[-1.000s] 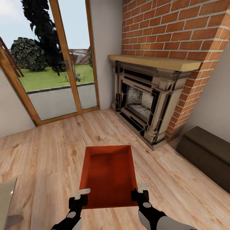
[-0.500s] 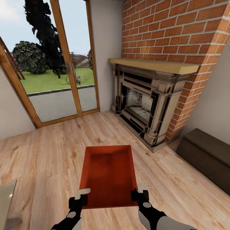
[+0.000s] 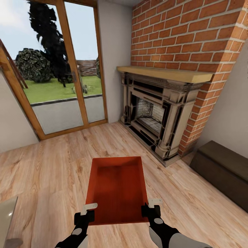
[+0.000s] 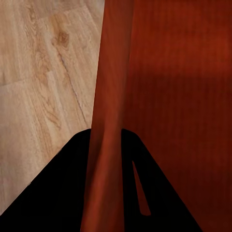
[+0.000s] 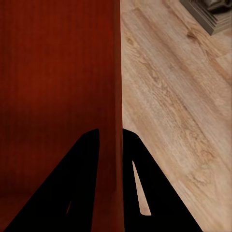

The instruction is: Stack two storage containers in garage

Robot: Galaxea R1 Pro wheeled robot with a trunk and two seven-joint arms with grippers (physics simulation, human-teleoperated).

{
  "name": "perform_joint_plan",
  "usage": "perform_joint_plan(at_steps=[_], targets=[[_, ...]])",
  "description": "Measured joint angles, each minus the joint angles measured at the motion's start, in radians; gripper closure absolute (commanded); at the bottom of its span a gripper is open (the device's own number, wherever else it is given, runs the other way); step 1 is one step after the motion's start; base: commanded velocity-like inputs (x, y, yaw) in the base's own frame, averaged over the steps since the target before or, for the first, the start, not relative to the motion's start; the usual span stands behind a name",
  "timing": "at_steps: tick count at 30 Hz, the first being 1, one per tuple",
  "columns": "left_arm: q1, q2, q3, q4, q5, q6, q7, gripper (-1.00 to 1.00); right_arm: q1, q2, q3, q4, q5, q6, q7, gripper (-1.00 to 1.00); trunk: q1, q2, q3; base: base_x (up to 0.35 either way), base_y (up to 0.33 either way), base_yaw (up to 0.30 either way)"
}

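Light wood planks (image 3: 51, 165) are lying under us, glass doors (image 3: 65, 75) leftward, brick fireplace (image 3: 162, 106) rightward. We are pinching the storage container (image 3: 117, 187) between us: left gripper (image 3: 88, 211) clamped on one side wall, right gripper (image 3: 151, 206) on the other.

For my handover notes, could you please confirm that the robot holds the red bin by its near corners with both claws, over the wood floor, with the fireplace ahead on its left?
Not quite: the fireplace stands ahead on the robot's right, as the head view shows; the glass doors are on its left. The rest holds: the left claw and right claw grip the red bin at its near corners, over the wood floor.
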Motion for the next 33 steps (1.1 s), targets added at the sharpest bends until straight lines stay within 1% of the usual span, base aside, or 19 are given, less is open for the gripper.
perform_joint_plan(at_steps=[29, 33], targets=[[0.000, 0.000, 0.000, 0.000, 0.000, 0.000, 0.000, 1.00, 0.000, 0.000, 0.000, 0.000, 0.000, 0.001, 0.000, 1.00, 0.000, 0.000, 0.045, 0.000, 0.000, 0.000], [0.000, 0.000, 0.000, 0.001, 0.000, 0.000, 0.000, 1.00, 0.000, 0.000, 0.000, 0.000, 0.000, 0.001, 0.000, 1.00, 0.000, 0.000, 0.048, 0.000, 0.000, 0.000]])
